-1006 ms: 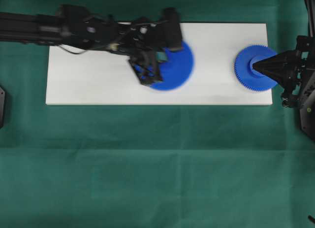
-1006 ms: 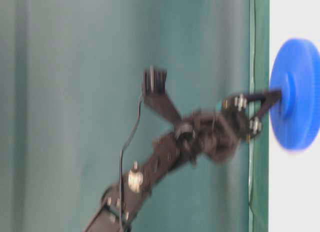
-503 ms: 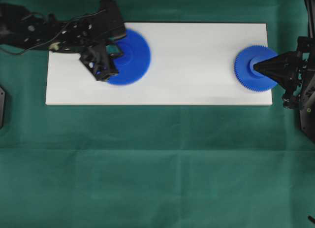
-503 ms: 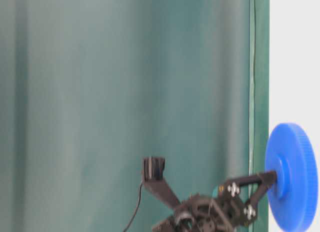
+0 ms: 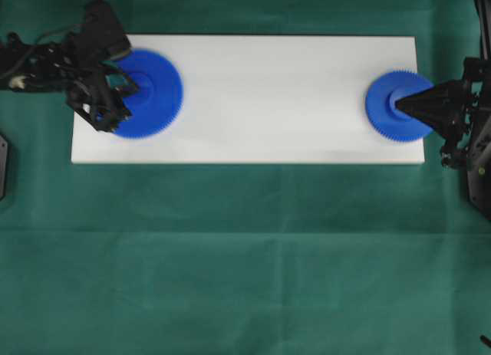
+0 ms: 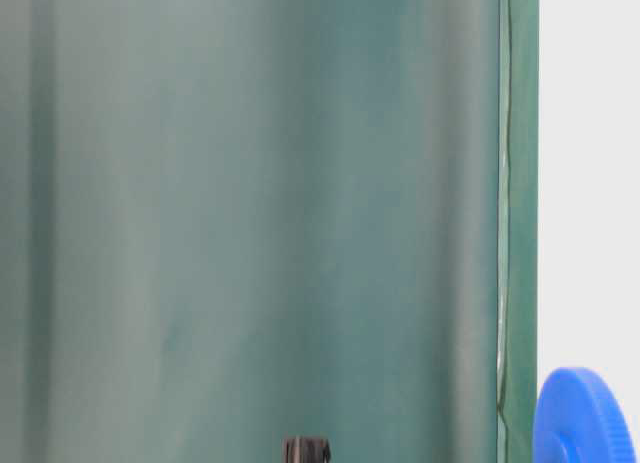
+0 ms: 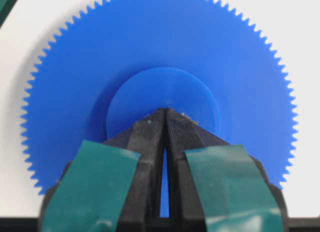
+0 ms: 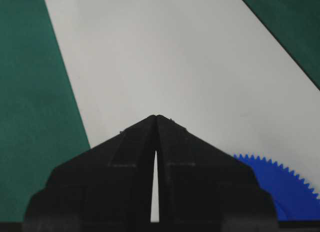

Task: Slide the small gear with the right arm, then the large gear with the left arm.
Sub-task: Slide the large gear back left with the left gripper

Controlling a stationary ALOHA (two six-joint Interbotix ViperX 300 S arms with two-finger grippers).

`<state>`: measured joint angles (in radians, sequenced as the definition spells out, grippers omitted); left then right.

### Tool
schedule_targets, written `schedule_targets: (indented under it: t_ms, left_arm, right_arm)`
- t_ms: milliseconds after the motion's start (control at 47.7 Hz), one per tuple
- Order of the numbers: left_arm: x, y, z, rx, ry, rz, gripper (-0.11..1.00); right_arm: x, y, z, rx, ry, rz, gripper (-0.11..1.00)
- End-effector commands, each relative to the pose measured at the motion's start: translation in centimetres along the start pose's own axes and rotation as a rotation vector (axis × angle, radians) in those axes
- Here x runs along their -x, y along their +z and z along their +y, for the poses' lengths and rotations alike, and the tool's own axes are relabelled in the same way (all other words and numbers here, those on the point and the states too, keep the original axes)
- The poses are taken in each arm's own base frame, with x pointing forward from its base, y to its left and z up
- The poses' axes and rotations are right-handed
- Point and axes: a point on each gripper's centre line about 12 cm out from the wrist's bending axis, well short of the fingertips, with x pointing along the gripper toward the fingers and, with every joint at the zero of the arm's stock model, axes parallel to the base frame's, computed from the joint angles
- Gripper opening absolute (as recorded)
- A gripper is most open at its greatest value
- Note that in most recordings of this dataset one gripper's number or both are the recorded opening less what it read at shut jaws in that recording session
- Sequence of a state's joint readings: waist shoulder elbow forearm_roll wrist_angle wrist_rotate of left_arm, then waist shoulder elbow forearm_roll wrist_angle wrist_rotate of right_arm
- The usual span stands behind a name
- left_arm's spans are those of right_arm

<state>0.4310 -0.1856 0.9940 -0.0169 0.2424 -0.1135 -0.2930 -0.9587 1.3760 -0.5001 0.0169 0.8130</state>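
The large gear (image 5: 157,98) lies flat at the left end of the white board (image 5: 268,94). My left gripper (image 5: 135,87) is shut, and its teal-patched pointed tips (image 7: 166,112) press down on the raised hub of the large gear (image 7: 160,56). The small gear (image 5: 387,113) lies at the board's right end. My right gripper (image 5: 397,104) is shut with its tip over that gear's hub; I cannot tell whether it touches. In the right wrist view the right gripper (image 8: 156,117) points out over bare board, with the small gear's (image 8: 287,184) toothed rim behind it.
Green cloth (image 5: 245,255) covers the table around the board. The large gear's left rim sits near the board's left edge. At table level the large gear's edge (image 6: 585,418) shows against the white board, and a black part of the left arm (image 6: 305,449) against a green backdrop.
My left gripper has slid the large gear leftward along the board, from near the middle to the left end. The right gripper and the small gear have not moved.
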Motion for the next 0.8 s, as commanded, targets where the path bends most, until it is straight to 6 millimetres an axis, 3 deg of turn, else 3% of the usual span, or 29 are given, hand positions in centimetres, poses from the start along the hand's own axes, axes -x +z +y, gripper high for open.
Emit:
schedule_targets:
  t_ms: [0, 440, 775]
  left_arm:
    - [0.0, -2.9, 0.6, 0.011, 0.014, 0.069, 0.0]
    - [1.1, -2.9, 0.7, 0.014, 0.009, 0.027, 0.0]
    - [3.2, -0.4, 0.2, -0.001, -0.008, -0.087, 0.0]
  right_arm:
    - [0.0, 0.5, 0.2, -0.004, 0.007, -0.01, 0.5]
    - [-0.1, 0.4, 0.3, -0.004, 0.012, -0.008, 0.5]
    - [0.0, 0.5, 0.4, -0.002, 0.018, -0.011, 0.5]
